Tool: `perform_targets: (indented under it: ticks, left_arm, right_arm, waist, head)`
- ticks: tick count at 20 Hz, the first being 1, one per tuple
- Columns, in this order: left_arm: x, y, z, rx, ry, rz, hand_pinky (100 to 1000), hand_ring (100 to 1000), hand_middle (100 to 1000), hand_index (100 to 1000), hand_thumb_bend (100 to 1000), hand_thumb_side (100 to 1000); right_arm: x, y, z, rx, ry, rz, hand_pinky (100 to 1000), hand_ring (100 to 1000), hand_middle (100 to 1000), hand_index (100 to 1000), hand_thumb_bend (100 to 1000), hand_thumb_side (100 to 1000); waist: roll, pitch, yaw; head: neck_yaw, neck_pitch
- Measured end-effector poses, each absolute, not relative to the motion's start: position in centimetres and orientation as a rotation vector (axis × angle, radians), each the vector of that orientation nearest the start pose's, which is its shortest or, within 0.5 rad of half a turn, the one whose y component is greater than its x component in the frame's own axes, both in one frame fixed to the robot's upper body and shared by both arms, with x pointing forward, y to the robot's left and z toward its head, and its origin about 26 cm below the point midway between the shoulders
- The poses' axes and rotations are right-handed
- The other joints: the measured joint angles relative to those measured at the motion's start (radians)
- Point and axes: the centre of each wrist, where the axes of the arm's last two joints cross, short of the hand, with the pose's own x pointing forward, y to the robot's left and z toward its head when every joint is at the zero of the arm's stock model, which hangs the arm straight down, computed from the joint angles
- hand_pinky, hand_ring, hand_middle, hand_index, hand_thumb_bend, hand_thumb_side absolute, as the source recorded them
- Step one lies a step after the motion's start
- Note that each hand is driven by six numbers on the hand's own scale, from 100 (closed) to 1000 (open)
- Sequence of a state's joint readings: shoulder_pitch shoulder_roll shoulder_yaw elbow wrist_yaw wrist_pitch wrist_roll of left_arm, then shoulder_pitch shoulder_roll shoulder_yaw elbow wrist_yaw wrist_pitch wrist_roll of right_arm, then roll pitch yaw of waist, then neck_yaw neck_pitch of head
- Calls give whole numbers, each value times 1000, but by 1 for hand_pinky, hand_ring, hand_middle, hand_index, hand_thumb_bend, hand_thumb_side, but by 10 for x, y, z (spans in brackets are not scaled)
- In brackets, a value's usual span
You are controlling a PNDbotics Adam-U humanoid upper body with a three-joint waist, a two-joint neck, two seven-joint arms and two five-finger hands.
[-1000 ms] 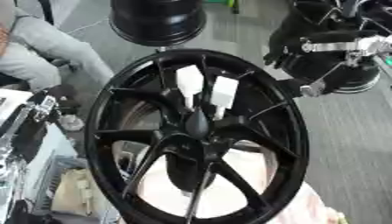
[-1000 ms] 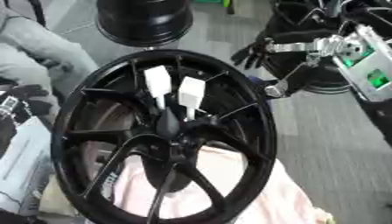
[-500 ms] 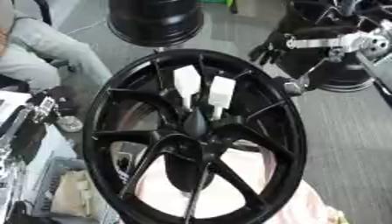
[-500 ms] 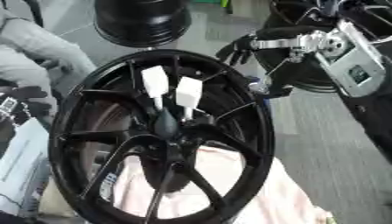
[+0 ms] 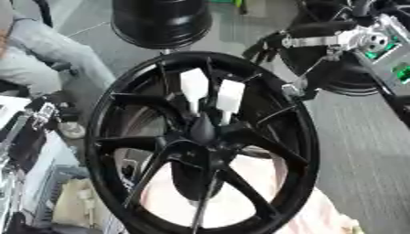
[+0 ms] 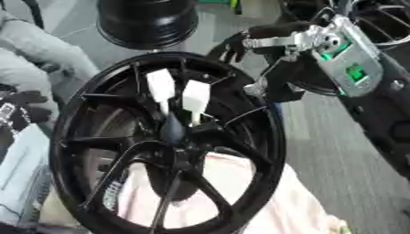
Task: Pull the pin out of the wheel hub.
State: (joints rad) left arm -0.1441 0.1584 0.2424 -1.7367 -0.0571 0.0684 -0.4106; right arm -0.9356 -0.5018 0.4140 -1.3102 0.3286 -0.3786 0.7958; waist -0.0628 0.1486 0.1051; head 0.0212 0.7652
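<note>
Hub (image 5: 200,151), two white pins (image 5: 195,85), right hand (image 6: 240,45)

Grey floor with spare rims and a pink cloth

A second black rim (image 5: 160,20) stands on the grey floor (image 5: 360,137) at the top, and more dark rims (image 6: 384,18) sit in the upper right corner. A pink cloth (image 6: 240,192) lies at the bottom. A person's grey trouser leg (image 5: 56,50) shows at the upper left, with light-coloured equipment (image 5: 32,151) along the left edge
</note>
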Motion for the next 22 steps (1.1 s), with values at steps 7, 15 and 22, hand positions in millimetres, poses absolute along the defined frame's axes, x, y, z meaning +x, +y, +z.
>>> perform_targets:
  ticks: [7, 15, 22]
  left_arm:
    - [302, 323, 88, 37, -1758, -372, 774, 720, 743, 825, 110, 780]
    - [302, 323, 89, 35, -1760, -374, 774, 720, 743, 825, 110, 781]
    - [302, 322, 89, 35, -1760, -374, 775, 720, 744, 825, 109, 782]
  right_arm:
    - [434, -182, 238, -204, -1633, 2101, 808, 852, 886, 981, 151, 222]
    - [433, -168, 234, -212, -1630, 2134, 807, 850, 882, 981, 150, 241]
    - [430, -161, 235, -206, -1636, 2156, 806, 850, 879, 981, 152, 251]
  waist:
    - [0, 2, 7]
    - [0, 3, 11]
    - [-1, 3, 12]
  head:
    - [-7, 0]
    - [-8, 0]
    - [-12, 0]
